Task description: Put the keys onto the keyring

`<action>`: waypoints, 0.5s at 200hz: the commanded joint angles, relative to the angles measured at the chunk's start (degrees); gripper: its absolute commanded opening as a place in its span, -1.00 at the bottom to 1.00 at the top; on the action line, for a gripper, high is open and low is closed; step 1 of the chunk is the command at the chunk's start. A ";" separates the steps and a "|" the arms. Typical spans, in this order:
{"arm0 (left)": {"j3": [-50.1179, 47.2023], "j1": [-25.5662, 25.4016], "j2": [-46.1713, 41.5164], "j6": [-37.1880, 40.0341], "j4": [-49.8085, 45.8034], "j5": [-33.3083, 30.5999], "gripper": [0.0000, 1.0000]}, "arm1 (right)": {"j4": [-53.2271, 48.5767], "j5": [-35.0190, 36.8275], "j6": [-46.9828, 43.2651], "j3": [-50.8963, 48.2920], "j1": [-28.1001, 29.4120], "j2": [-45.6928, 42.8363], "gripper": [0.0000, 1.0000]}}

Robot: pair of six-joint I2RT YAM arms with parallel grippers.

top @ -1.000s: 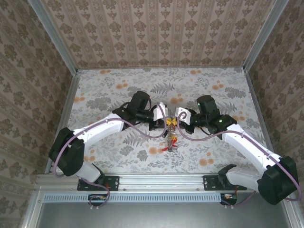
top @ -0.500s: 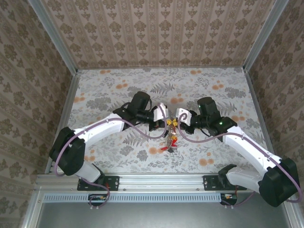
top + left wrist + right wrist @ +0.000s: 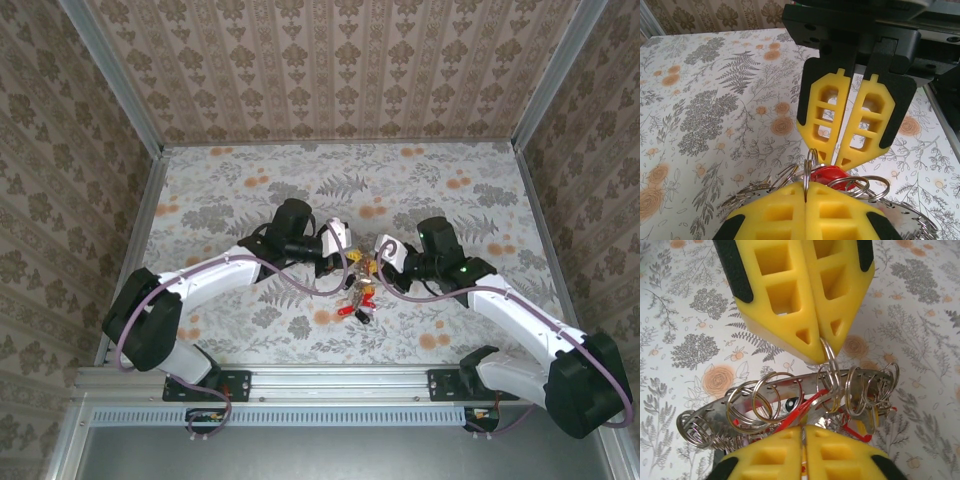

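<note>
**Operator:** Condition of the left fingers?

**Technician:** The left gripper (image 3: 805, 189) is pressed fully together. A thin split ring (image 3: 808, 172) stands on edge out of the seam at its tips, pinched there.

**Operator:** And the right fingers?

**Technician:** The right gripper (image 3: 802, 430) is almost together, with one narrow slit between the pads. The red keys (image 3: 799, 410) hang below that slit. Whether the pads clamp anything cannot be told.

**Operator:** Location of the keyring?

**Technician:** The keyring (image 3: 809, 380) sits between the two sets of fingertips, just beyond the right tips. The pinched split ring is threaded on it, along with many others.

**Operator:** Room around the fingers?

**Technician:** The grippers meet tip to tip, close together. The floral table (image 3: 250, 180) extends on either side of the fingers and beyond them. The frame rail (image 3: 350, 385) and the patterned walls (image 3: 320, 70) stand well apart from the fingertips.

**Operator:** Orientation?

**Technician:** The keyring's flat band lies crosswise to both pairs of fingers, its long run side to side. In the right wrist view the end at the picture's left dips lower. In the top view the keys trail from the fingertips toward the arm bases.
</note>
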 commanded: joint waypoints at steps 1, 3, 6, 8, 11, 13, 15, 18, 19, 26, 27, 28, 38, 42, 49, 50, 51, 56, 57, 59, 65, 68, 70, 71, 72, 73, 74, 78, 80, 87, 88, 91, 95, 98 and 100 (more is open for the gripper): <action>-0.49 0.53 -2.03 -1.30 3.73 0.86 -1.00 | 1.38 2.87 1.84 0.22 -0.39 -2.48 -0.66; -0.51 0.52 -2.03 -1.27 3.70 0.78 -1.00 | 1.38 3.05 1.71 0.21 -0.43 -2.75 -0.66; -0.55 0.57 -2.04 -1.32 3.71 0.69 -1.00 | 1.24 3.20 1.60 0.17 -0.49 -3.06 -0.64; -0.57 0.53 -2.03 -1.34 3.76 0.61 -1.00 | 1.15 3.22 1.54 0.13 -0.55 -3.34 -0.62; -0.53 0.55 -2.04 -1.35 3.74 0.52 -1.00 | 0.97 3.31 1.40 0.17 -0.51 -3.63 -0.59; -0.59 0.53 -2.05 -1.40 3.71 0.48 -1.00 | 0.84 3.32 1.40 0.18 -0.62 -3.81 -0.57; -0.58 0.52 -2.08 -1.36 3.70 0.47 -1.00 | 0.70 3.27 1.40 0.20 -0.58 -3.98 -0.55; -0.68 0.57 -2.20 -1.42 3.67 0.42 -1.00 | 0.54 3.15 1.44 0.20 -0.69 -4.20 -0.52; -0.69 0.54 -2.23 -1.39 3.64 0.45 -1.00 | 0.44 3.10 1.47 0.20 -0.71 -4.31 -0.51; -0.67 0.52 -2.23 -1.35 3.69 0.33 -1.00 | -0.10 2.55 1.22 0.29 -0.74 -4.67 -0.48; -0.69 0.52 -2.25 -1.35 3.74 0.31 -1.00 | -0.19 2.45 1.22 0.29 -0.74 -4.72 -0.48; -0.69 0.52 -2.25 -1.35 3.72 0.30 -1.00 | -0.28 2.36 1.22 0.30 -0.74 -4.79 -0.48; -0.58 0.53 -2.28 -1.42 3.77 0.36 -1.00 | -0.72 1.23 1.41 0.41 -0.73 -5.17 -0.45; -0.56 0.48 -2.30 -1.36 3.79 0.29 -1.00 | -0.72 0.46 1.74 0.43 -0.74 -5.29 -0.43; -0.48 0.48 -2.35 -1.36 3.70 0.33 -1.00 | -0.43 -0.63 2.20 0.39 -0.74 -5.39 -0.41; -0.46 0.46 -2.35 -1.40 3.70 0.35 -1.00 | -0.32 -0.76 2.33 0.39 -0.74 -5.39 -0.41; -0.45 0.49 -2.39 -1.42 3.70 0.37 -1.00 | -0.21 -0.92 2.44 0.39 -0.74 -5.39 -0.41; -0.51 0.45 -2.42 -1.46 3.61 0.36 -1.00 | 0.51 -1.74 3.20 0.33 -0.74 -5.32 -0.39; -0.51 0.44 -2.38 -1.45 3.61 0.37 -1.00 | 0.68 -1.80 3.31 0.31 -0.69 -5.31 -0.39; -0.45 0.44 -2.36 -1.44 3.61 0.36 -1.00 | 1.03 -2.11 3.77 0.24 -0.73 -5.26 -0.38; -0.50 0.43 -2.39 -1.51 3.76 0.30 -1.00 | 1.91 -2.86 4.77 0.16 -0.74 -5.02 -0.37; -0.42 0.43 -2.37 -1.53 3.79 0.35 -1.00 | 2.41 -3.44 5.11 0.14 -0.73 -4.91 -0.36; -0.37 0.43 -2.38 -1.53 3.76 0.35 -1.00 | 2.65 -3.82 5.40 0.19 -0.74 -4.81 -0.36; -0.40 0.48 -2.32 -1.53 3.73 0.41 -1.00 | 2.76 -3.99 5.56 0.20 -0.74 -4.79 -0.36; -0.42 0.46 -2.33 -1.53 3.76 0.44 -1.00 | 2.87 -4.16 5.68 0.21 -0.74 -4.74 -0.36; -0.43 0.45 -2.34 -1.53 3.77 0.45 -1.00 | 3.00 -4.29 5.78 0.21 -0.74 -4.71 -0.36; -0.43 0.44 -2.34 -1.53 3.73 0.42 -1.00 | 3.07 -4.48 5.92 0.21 -0.74 -4.66 -0.36; -0.41 0.45 -2.33 -1.57 3.73 0.40 -1.00 | 3.47 -5.01 6.31 0.21 -0.60 -4.45 -0.34; -0.41 0.48 -2.34 -1.61 3.77 0.32 -1.00 | 3.71 -5.20 6.52 0.19 -0.64 -4.32 -0.33; -0.29 0.39 -2.35 -1.66 3.72 0.34 -1.00 | 4.54 -5.49 7.20 0.22 -0.55 -3.87 -0.30; -0.27 0.37 -2.39 -1.68 3.71 0.31 -1.00 | 4.79 -5.48 7.42 0.17 -0.54 -3.71 -0.29; -0.34 0.35 -2.35 -1.69 3.84 0.36 -1.00 | 5.09 -5.52 7.56 0.13 -0.49 -3.61 -0.29; -0.28 0.37 -2.47 -1.70 3.87 0.30 -1.00 | 5.62 -5.35 7.99 0.06 -0.48 -3.27 -0.28; -0.37 0.35 -2.45 -1.75 3.95 0.34 -1.00 | 5.90 -5.30 8.21 0.04 -0.48 -3.02 -0.28; -0.31 0.35 -2.46 -1.76 4.00 0.30 -1.00 | 6.07 -5.32 8.31 -0.01 -0.48 -2.86 -0.28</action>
